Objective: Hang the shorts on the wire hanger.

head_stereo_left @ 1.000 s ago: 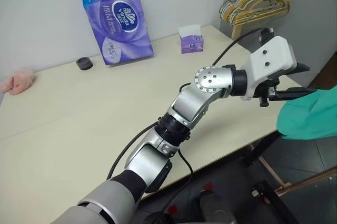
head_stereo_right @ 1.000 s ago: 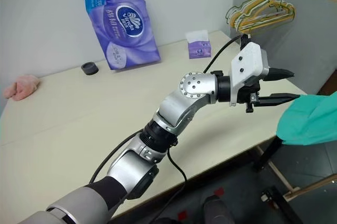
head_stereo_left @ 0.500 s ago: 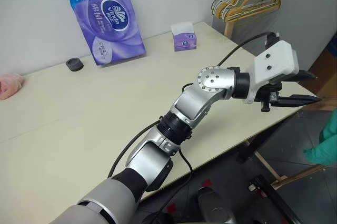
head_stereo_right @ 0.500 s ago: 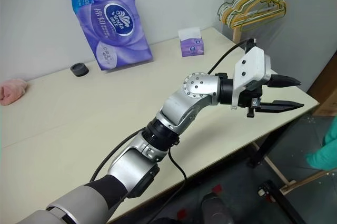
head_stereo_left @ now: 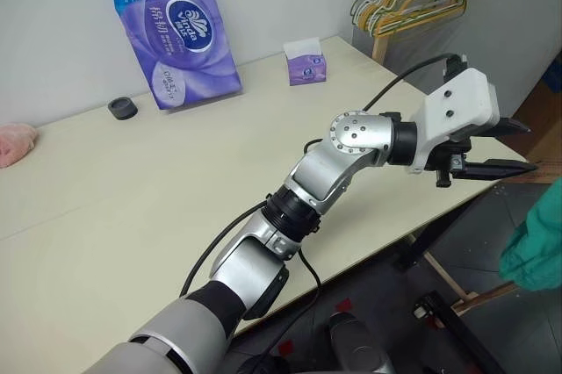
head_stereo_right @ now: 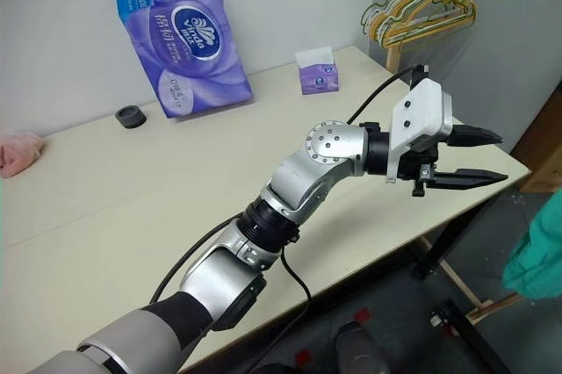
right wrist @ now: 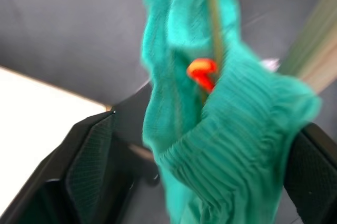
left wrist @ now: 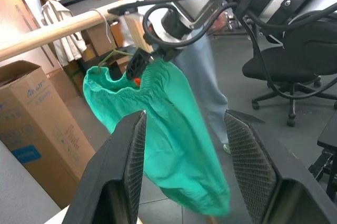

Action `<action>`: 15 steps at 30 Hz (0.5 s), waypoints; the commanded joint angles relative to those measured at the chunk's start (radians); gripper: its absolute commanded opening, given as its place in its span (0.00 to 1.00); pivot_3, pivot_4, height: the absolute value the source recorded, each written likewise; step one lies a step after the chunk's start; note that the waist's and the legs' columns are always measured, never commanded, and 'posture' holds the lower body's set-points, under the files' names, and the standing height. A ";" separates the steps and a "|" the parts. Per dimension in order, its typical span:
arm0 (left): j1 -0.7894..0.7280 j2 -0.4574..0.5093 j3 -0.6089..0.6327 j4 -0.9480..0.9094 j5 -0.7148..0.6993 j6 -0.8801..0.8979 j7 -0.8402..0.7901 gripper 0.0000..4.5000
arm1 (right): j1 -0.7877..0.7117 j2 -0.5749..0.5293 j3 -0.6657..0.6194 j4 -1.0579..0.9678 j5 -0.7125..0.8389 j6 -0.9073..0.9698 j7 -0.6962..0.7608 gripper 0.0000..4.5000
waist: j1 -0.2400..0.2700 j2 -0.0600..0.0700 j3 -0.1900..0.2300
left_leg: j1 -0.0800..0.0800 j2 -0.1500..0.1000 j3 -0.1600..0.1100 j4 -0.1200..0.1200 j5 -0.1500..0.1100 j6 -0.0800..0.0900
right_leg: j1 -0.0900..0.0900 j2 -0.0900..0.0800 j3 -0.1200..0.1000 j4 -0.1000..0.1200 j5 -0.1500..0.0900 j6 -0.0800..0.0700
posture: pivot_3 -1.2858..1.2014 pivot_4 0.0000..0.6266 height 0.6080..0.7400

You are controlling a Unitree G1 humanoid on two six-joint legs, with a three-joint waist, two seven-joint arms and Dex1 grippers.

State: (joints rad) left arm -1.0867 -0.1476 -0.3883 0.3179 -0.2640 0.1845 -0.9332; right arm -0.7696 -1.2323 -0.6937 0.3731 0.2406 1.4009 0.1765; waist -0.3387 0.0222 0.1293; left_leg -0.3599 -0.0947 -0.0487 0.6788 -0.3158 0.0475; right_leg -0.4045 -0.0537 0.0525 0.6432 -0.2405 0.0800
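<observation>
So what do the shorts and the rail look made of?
The shorts look like soft matte teal knit cloth: they drape in folds, and the waistband is gathered like elastic. The rail looks like pale unfinished wood, a smooth round dowel, though the finish is hard to judge.

The shorts (left wrist: 174,129) are teal-green soft cloth with a gathered elastic waistband. They hang down in the air from the waistband, off the table's right edge. The thin olive-green hanger (right wrist: 213,19) passes into the bunched waistband beside an orange clip.
</observation>
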 commanded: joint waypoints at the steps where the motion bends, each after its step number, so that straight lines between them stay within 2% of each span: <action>1: -0.045 -0.079 0.001 -0.031 -0.010 -0.022 -0.003 0.55 | -0.079 0.023 -0.064 -0.085 -0.025 -0.037 -0.074 0.99 | -0.003 0.000 0.000 | 0.000 0.000 0.000 0.000 0.000 0.000 | 0.000 0.000 0.002 0.000 0.000 0.000 | 0.34 0.21 1.00; 7: -0.040 -0.070 0.002 -0.028 -0.005 -0.020 0.003 0.55 | -0.120 0.070 -0.041 -0.193 -0.014 -0.128 -0.087 0.99 | -0.019 0.000 0.000 | 0.001 0.000 0.002 0.000 0.000 0.000 | 0.000 0.000 0.007 0.000 0.000 0.001 | 0.34 0.20 1.00; 15: -0.019 -0.036 0.008 -0.035 0.013 -0.017 0.018 0.55 | 0.092 0.101 0.111 -0.500 -0.044 -0.445 0.028 0.99 | -0.025 0.000 0.000 | 0.002 0.000 0.005 0.000 -0.001 0.001 | 0.000 0.000 0.011 0.000 0.001 0.003 | 0.35 0.20 1.00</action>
State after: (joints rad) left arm -1.0871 -0.1464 -0.3890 0.3176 -0.2554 0.1833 -0.9251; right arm -0.6851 -1.1275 -0.5925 -0.0436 0.2081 1.0580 0.1768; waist -0.3638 0.0221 0.1294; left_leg -0.3579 -0.0946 -0.0433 0.6788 -0.3163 0.0485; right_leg -0.4046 -0.0536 0.0632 0.6431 -0.2397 0.0838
